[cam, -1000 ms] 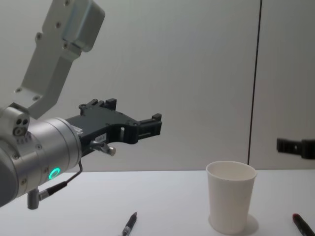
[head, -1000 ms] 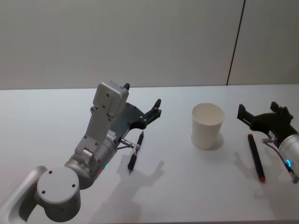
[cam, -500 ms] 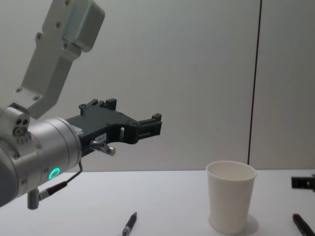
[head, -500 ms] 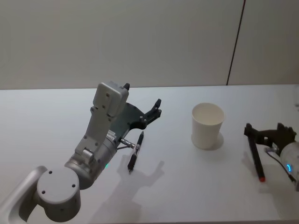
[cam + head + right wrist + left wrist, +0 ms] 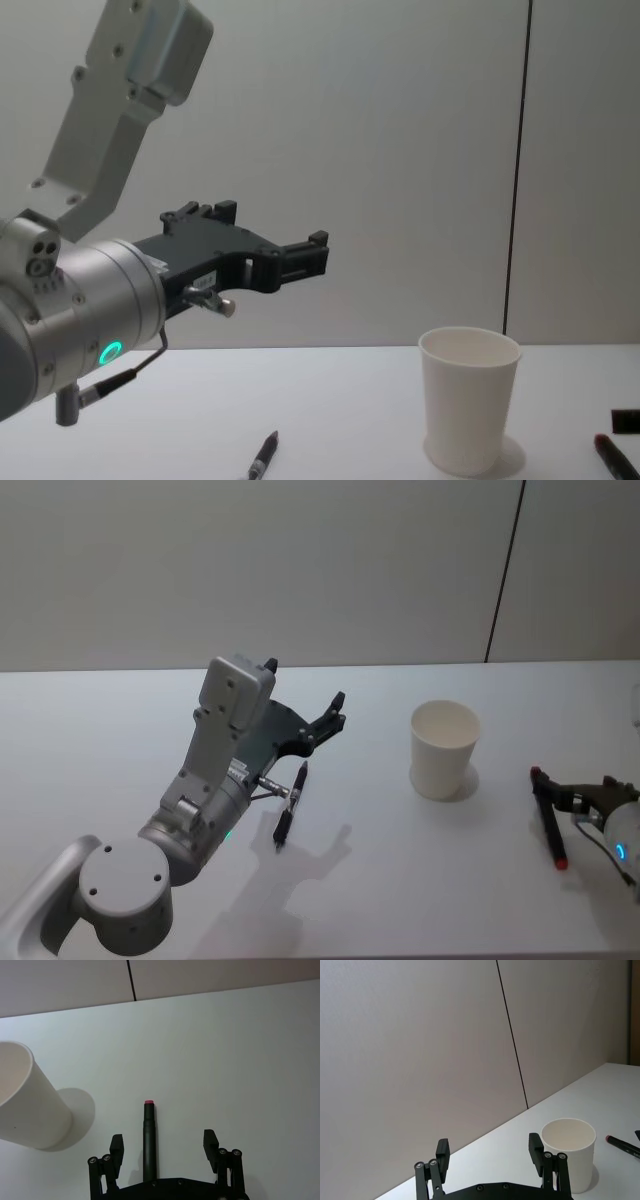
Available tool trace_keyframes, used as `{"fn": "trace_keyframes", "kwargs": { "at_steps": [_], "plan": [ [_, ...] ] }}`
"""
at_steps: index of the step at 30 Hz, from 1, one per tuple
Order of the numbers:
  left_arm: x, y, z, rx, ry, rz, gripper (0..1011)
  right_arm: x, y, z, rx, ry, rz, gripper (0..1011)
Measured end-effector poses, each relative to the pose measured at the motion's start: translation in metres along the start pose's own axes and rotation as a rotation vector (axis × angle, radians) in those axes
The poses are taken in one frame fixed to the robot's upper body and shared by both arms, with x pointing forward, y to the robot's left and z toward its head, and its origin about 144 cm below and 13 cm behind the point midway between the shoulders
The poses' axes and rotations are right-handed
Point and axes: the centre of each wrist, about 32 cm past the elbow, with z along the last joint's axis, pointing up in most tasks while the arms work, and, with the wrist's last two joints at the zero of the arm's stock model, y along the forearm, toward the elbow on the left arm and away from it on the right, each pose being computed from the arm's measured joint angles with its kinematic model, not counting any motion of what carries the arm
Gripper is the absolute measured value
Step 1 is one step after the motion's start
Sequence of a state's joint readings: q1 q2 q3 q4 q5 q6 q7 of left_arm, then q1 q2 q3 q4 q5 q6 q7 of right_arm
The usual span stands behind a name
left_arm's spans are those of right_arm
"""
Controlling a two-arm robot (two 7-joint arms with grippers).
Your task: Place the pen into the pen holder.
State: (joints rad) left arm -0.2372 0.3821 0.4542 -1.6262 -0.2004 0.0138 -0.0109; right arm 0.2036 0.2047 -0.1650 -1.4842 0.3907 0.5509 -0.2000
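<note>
Pen holder (image 5: 445,750): plain white paper cup with a rolled rim, tapering to its base, upright on the counter (image 5: 110,715), right of centre. Red-tipped pen (image 5: 548,820): slim dark barrel with red at each end in the head view. It lies flat near the counter's right edge, running roughly front to back, to the right of the cup and clear of it.

Right end effector (image 5: 163,1145): jaws wide, down low over the pen's far part, one finger on either side of the barrel, not gripping.

Left end effector (image 5: 489,1152): jaws wide, held up off the counter left of the cup, with nothing in it. Black pen (image 5: 291,806) lies flat on the counter just beside that arm, left of centre.

Delta vs 1.0 s ago: the right end effector was higher, above the pen's far end near the cup. It has since pulled back toward the front-right corner and dropped to pen level; in the chest view it went from mid-height to low at the right edge. Left arm, both pens and cup unchanged.
</note>
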Motion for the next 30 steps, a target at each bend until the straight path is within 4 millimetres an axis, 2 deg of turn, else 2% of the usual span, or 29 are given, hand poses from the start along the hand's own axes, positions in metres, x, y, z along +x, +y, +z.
{"fn": "trace_keyframes", "kwargs": {
  "at_steps": [30],
  "plan": [
    [0.000,0.000,0.000,0.000,0.000,0.000,1004,-0.010,0.039,-0.016,-0.034,0.007,0.020,1001]
  ]
}}
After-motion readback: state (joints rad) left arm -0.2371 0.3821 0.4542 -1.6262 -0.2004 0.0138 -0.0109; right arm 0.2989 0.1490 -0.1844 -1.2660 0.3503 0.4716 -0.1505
